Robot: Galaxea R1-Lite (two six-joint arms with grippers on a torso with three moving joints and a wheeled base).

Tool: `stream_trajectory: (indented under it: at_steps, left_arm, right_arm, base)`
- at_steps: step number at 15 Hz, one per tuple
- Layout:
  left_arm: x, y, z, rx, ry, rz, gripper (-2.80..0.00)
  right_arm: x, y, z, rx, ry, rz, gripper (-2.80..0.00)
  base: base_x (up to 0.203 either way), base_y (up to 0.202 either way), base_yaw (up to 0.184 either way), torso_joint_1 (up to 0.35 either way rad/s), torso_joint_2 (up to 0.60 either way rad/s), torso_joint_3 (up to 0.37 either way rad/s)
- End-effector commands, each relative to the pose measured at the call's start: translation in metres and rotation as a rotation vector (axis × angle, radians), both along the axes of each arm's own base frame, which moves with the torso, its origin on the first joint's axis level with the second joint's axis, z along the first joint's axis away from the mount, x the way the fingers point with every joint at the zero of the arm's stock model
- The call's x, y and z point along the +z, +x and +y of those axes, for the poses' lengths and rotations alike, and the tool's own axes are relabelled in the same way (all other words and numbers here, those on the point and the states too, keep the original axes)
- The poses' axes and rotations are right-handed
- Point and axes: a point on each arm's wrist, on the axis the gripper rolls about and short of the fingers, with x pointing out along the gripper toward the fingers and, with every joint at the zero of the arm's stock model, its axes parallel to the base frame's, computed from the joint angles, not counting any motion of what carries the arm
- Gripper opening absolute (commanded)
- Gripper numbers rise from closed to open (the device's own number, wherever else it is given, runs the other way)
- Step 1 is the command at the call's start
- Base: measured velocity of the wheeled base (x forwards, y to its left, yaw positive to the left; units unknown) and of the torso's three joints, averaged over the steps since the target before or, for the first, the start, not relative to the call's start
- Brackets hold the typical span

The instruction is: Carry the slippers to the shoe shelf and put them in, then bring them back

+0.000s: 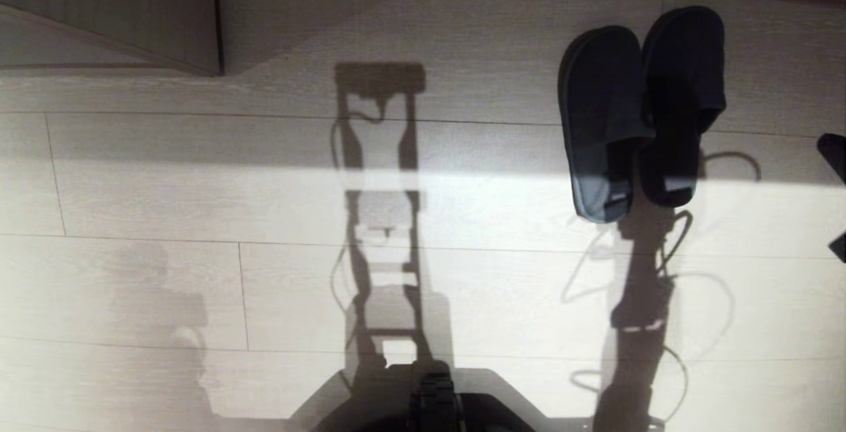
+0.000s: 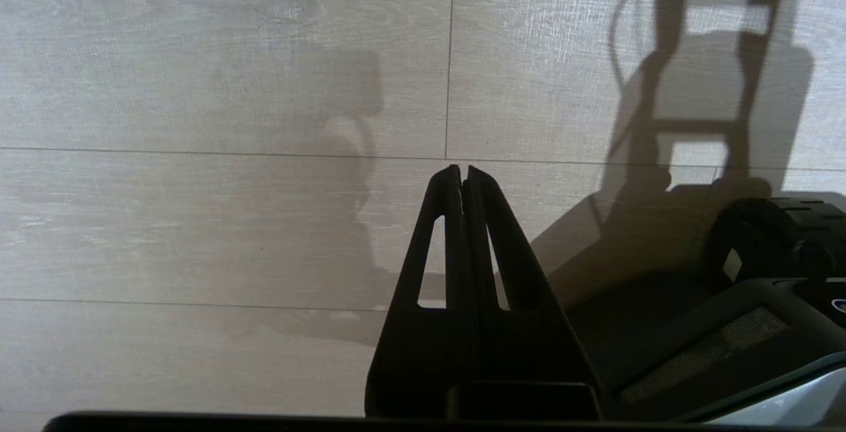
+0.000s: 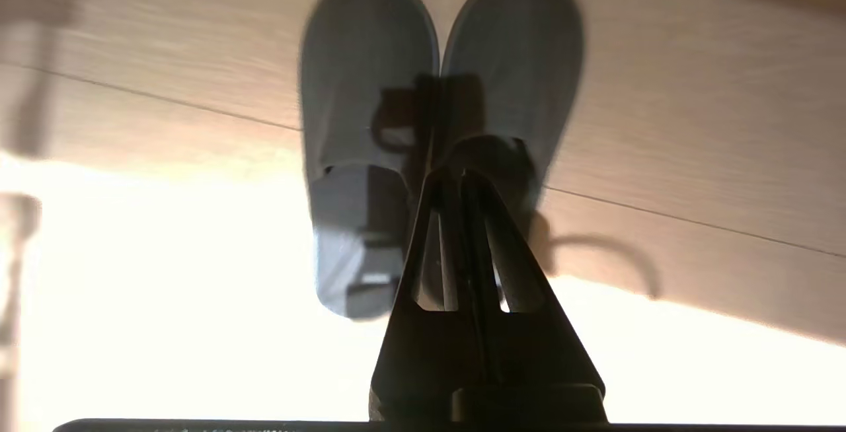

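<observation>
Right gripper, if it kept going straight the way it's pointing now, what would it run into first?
Probably the slippers: the shut right gripper points at the seam where the pair touch, though the gap to them is unclear.

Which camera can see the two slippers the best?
The head view: both slippers lie whole, side by side on the floor, toes pointing away from the robot. The right wrist view shows them too, but the shut right gripper hides part of one. The left wrist view shows only floor.
</observation>
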Motion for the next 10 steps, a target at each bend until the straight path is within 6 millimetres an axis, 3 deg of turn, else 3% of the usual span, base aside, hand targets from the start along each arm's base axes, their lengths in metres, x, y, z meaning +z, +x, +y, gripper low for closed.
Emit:
stream_trajectory:
  at_steps: [1,5,8,10]
  left_arm:
    - [0.0,0.0,0.0,0.0,0.0,0.001,-2.8]
    - [0.0,0.0,0.0,0.0,0.0,0.001,-2.8]
    - [0.0,0.0,0.0,0.0,0.0,0.002,-2.8]
    - [0.0,0.0,0.0,0.0,0.0,0.002,-2.8]
  right_arm:
    - [0.006,-0.06,-0.005,0.001,0.006,-0.091,-2.8]
    - [-0.023,-0.117,-0.01,-0.002,0.003,-0.014,-2.8]
    - [-0.053,-0.143,-0.01,-0.052,0.029,-0.019,-2.8]
    - [-0.08,-0.144,-0.009,-0.081,0.04,0.034,-2.8]
  base:
    - [0.0,0.0,0.0,0.0,0.0,0.0]
    - [0.0,0.0,0.0,0.0,0.0,0.0]
    - [0.0,0.0,0.0,0.0,0.0,0.0]
    - [0.0,0.0,0.0,0.0,0.0,0.0]
